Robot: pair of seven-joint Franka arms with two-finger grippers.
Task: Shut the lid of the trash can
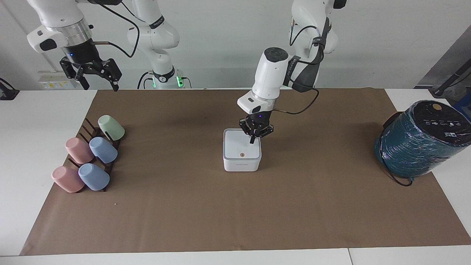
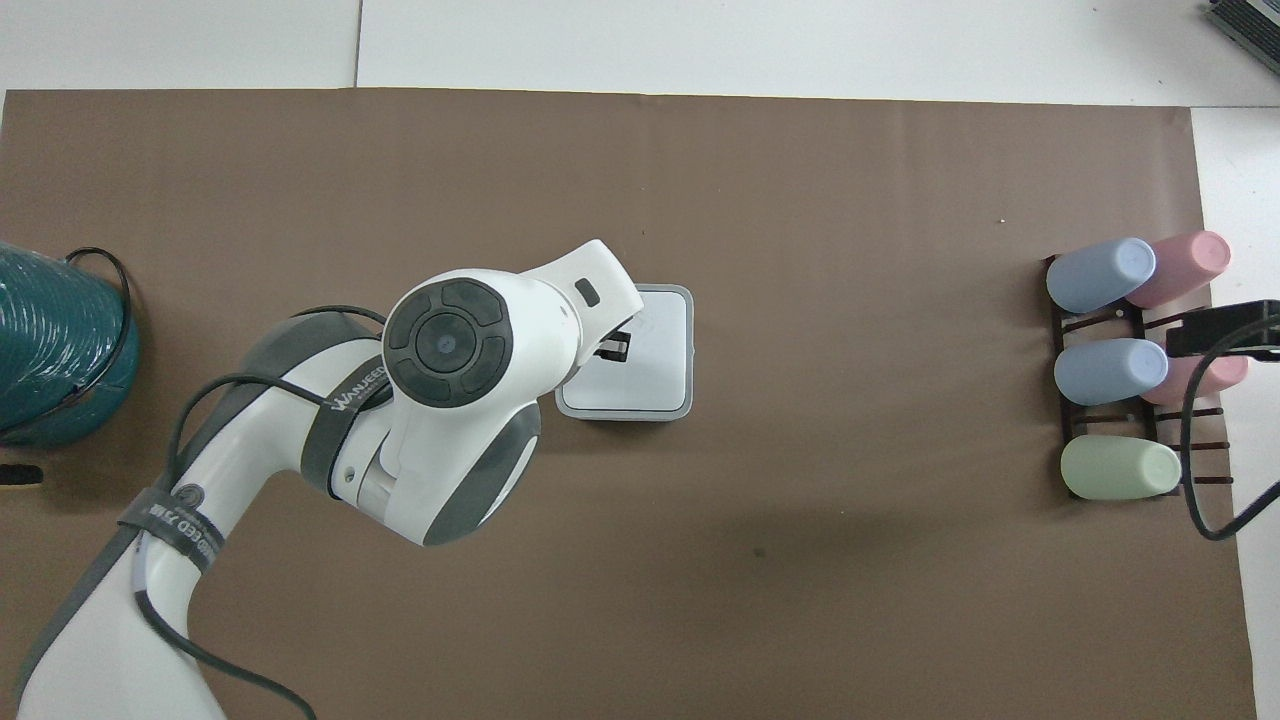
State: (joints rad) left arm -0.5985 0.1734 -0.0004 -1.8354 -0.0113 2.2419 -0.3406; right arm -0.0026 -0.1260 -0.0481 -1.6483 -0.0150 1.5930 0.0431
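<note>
The small white trash can (image 1: 241, 165) stands mid-table on the brown paper. Its lid (image 1: 238, 148) lies flat and shut on top, with the orange dot facing up. In the overhead view the lid (image 2: 655, 350) is partly covered by the left arm. My left gripper (image 1: 252, 140) is shut and empty. It hangs just above the lid's corner nearest the robots at the left arm's end, and only its dark tip (image 2: 610, 348) shows from overhead. My right gripper (image 1: 98, 83) is open and waits high over the table's edge, above the cup rack.
A dark rack with several pastel cups (image 1: 89, 157) sits toward the right arm's end, also in the overhead view (image 2: 1118, 370). A big teal wrapped cylinder (image 1: 419, 141) with a black cable lies toward the left arm's end, also in the overhead view (image 2: 50, 350).
</note>
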